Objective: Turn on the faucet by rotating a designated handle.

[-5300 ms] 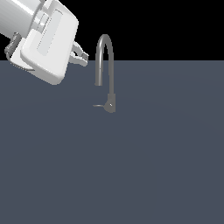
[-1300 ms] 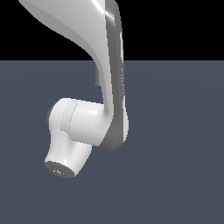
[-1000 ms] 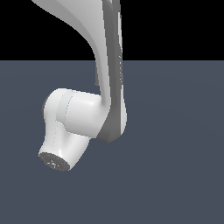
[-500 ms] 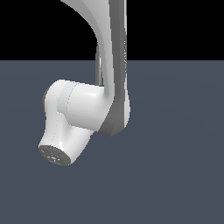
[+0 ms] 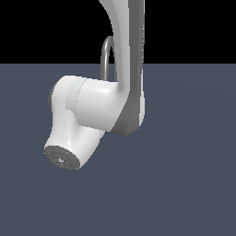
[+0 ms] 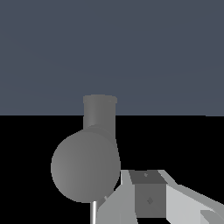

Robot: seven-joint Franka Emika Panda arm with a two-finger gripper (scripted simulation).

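Faucet (image 5: pixel 107 57) spout mostly hidden behind white arm (image 5: pixel 126 55), gripper state unclear

The robot arm (image 5: pixel 120 55) is glossy white with a wide grey band down one side. Its rounded joint housing (image 5: pixel 76 115) ends in a flat grey cap (image 5: pixel 61 157) dotted with tiny coloured marks.

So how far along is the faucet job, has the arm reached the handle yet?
Done: the arm has closed in on the faucet, whose base fills part of the wrist view. In hand: a gripper finger sits right beside that base. Left: turning the handle; only a thin sliver that may be it shows, so contact and rotation can't be confirmed.
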